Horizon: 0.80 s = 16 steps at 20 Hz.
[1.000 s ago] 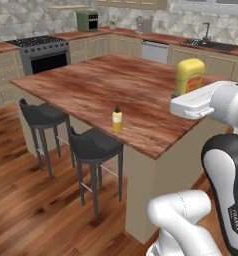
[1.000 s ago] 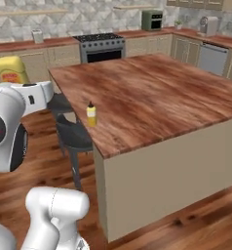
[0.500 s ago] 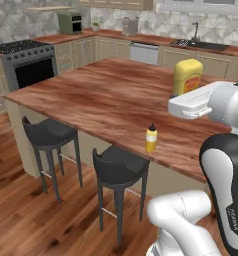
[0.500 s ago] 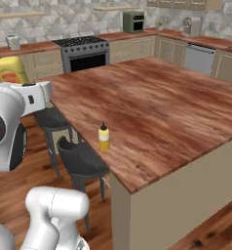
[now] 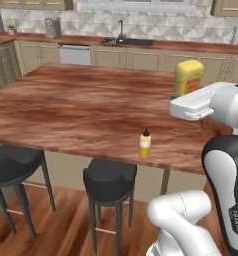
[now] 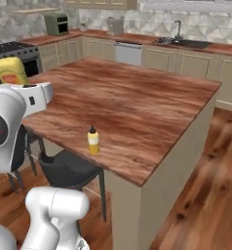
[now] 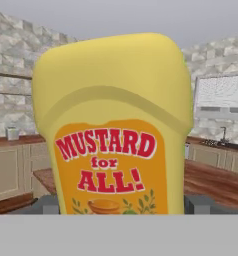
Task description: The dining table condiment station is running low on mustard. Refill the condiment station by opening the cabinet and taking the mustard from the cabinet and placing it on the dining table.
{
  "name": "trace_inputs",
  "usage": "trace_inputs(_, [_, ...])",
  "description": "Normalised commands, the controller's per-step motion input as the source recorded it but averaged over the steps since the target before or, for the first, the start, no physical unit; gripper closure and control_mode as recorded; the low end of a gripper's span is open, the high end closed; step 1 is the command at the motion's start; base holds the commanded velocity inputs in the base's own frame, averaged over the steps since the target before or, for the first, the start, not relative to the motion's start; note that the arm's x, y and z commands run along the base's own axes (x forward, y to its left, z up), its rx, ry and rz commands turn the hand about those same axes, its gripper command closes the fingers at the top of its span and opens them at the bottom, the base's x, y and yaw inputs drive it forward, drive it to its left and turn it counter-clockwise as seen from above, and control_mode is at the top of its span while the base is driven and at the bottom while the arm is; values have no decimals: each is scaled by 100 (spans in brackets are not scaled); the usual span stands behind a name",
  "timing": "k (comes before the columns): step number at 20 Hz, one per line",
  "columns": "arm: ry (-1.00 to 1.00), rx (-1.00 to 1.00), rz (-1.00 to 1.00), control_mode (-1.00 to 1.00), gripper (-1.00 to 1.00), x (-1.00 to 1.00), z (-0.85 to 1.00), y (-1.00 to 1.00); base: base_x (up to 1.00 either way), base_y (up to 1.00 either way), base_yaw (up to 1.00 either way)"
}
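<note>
Nearest the base, the mustard (image 7: 113,125) is seen upright and very close in the hand view, its orange-red label reading "MUSTARD for ALL!". The gripper (image 5: 191,102) is judged to be closed on this wide bottle with its jaws spread far apart; the fingertips themselves are hidden behind the bottle and the hand, so the contact itself cannot be seen. In the left base view the mustard (image 5: 188,77) is seen raised above the near right part of the dining table (image 5: 81,107), not resting on it.

Below the near table edge, two round black stools are tucked: one stool (image 5: 110,175) just under the edge and another stool (image 5: 13,165) to its left. On the table, near that edge, a small yellow bottle with a black tip (image 5: 145,143) stands upright, well apart from the held mustard.

Farther off, the glossy wood top runs bare toward the far wall, where a sink with a faucet (image 5: 120,37) is set in the counter.

The fetching part of the task is judged done, since the mustard is out of the cabinet and carried at the table. What is left is lowering the bottle onto the table top, releasing it, and withdrawing the hand.
</note>
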Motion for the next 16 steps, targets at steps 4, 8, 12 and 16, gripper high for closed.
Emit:
trace_inputs(4, [0,0,0,100,100,0,0,0,0,100,-62])
trace_inputs(8, [0,0,0,100,100,0,0,0,0,100,-63])
trace_inputs(12, [0,0,0,100,100,0,0,0,0,100,-63])
trace_inputs(16, [0,0,0,100,100,0,0,0,0,100,-60])
